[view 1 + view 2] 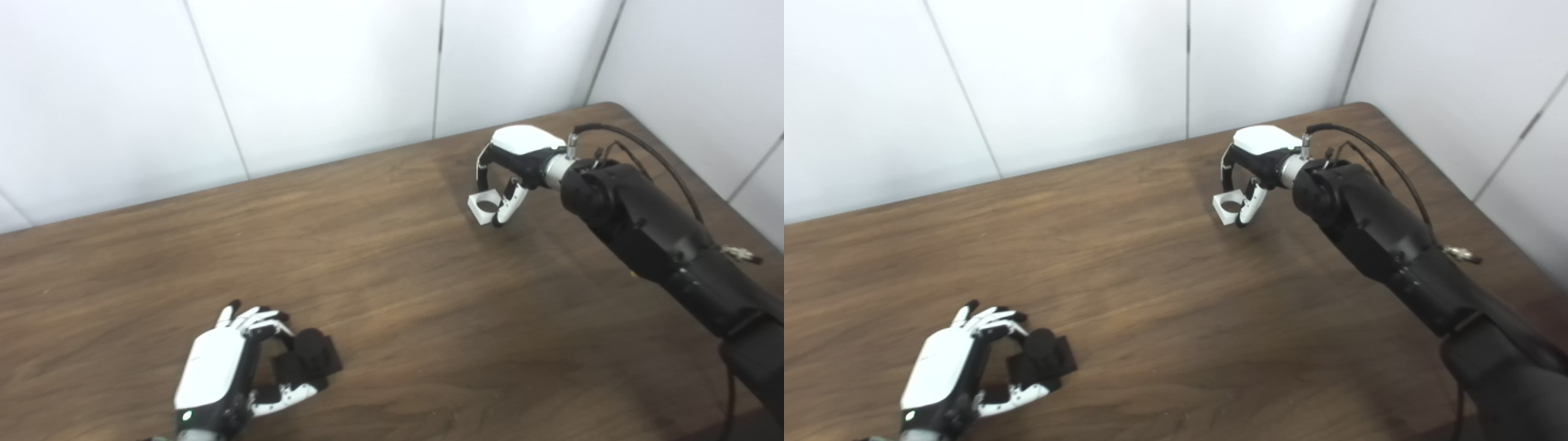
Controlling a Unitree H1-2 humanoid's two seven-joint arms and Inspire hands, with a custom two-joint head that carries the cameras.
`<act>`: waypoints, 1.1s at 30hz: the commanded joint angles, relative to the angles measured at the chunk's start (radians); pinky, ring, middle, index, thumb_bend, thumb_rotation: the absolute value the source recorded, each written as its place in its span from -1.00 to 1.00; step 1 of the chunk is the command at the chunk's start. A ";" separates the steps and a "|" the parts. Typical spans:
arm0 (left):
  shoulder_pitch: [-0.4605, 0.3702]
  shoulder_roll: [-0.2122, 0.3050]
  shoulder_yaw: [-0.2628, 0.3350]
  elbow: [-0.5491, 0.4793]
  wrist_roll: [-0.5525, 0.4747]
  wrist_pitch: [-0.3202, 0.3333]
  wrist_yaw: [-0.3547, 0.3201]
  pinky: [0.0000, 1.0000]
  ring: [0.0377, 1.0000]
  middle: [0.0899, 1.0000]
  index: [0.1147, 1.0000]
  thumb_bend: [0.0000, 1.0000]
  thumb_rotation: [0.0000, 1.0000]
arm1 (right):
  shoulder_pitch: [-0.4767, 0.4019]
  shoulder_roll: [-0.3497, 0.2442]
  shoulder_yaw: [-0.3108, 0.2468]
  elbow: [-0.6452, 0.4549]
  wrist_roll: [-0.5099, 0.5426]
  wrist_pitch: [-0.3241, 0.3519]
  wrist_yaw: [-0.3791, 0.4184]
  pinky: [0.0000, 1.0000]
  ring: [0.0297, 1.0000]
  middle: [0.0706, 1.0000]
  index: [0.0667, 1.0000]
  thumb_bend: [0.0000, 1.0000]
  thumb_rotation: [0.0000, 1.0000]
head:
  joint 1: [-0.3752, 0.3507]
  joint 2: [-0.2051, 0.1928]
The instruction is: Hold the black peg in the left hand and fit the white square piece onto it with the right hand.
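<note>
Near the front-left edge of the surface (392,294), left hand (236,373) curls round the peg (309,358), which rests on the wood. Toward the far-right corner, right hand (511,165) pinches the square (484,207). Risk: shallow fingertip pinch lets the square twist, jamming at insertion.

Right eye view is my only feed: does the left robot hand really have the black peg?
Observer: The left eye view agrees. The left robot hand curls its fingers over the black peg, with the thumb along the peg's near side.
Operator: And the white square piece?
Observer: The white square piece is pinched in the right robot hand with its round hole showing, far across the table from the peg.
Operator: Is it off the table?
Observer: A shadow lies beside it here, so it is probably lifted, but I cannot be sure.
</note>
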 commanded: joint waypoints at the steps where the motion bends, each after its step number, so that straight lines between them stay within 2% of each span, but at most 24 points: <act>1: 0.011 -0.009 -0.019 0.026 0.029 0.020 -0.021 1.00 0.71 0.49 -0.16 0.04 -0.90 | -0.034 -0.033 -0.027 -0.067 0.000 -0.015 0.014 0.97 0.88 0.56 -0.10 0.05 -0.74 | 0.013 0.003; 4: 0.011 -0.020 -0.024 0.032 0.035 0.024 -0.019 1.00 0.72 0.51 -0.16 0.04 -0.90 | -0.027 -0.027 -0.031 -0.134 -0.001 -0.013 0.055 0.97 0.89 0.55 -0.10 0.05 -0.74 | 0.058 0.010; 10: 0.004 -0.042 -0.036 0.042 0.049 0.045 -0.030 1.00 0.75 0.52 -0.16 0.04 -0.90 | -0.024 -0.022 -0.031 -0.263 0.014 -0.057 0.124 0.95 0.88 0.52 -0.11 0.05 -0.74 | 0.142 0.021; 17: -0.003 -0.062 -0.057 0.055 0.073 0.064 -0.024 1.00 0.77 0.53 -0.16 0.04 -0.89 | -0.048 0.037 -0.001 -0.396 0.030 -0.083 0.215 0.99 0.87 0.52 -0.11 0.05 -0.73 | 0.206 0.033; 22: -0.010 -0.073 -0.071 0.074 0.079 0.064 -0.003 1.00 0.77 0.52 -0.16 0.04 -0.89 | -0.060 0.092 0.014 -0.456 0.043 -0.091 0.267 0.97 0.87 0.50 -0.11 0.05 -0.73 | 0.245 0.044; 33: -0.020 -0.086 -0.096 0.086 0.092 0.087 0.007 1.00 0.76 0.52 -0.16 0.04 -0.89 | -0.070 0.197 0.050 -0.483 0.037 -0.100 0.322 0.94 0.85 0.51 -0.11 0.05 -0.74 | 0.277 0.068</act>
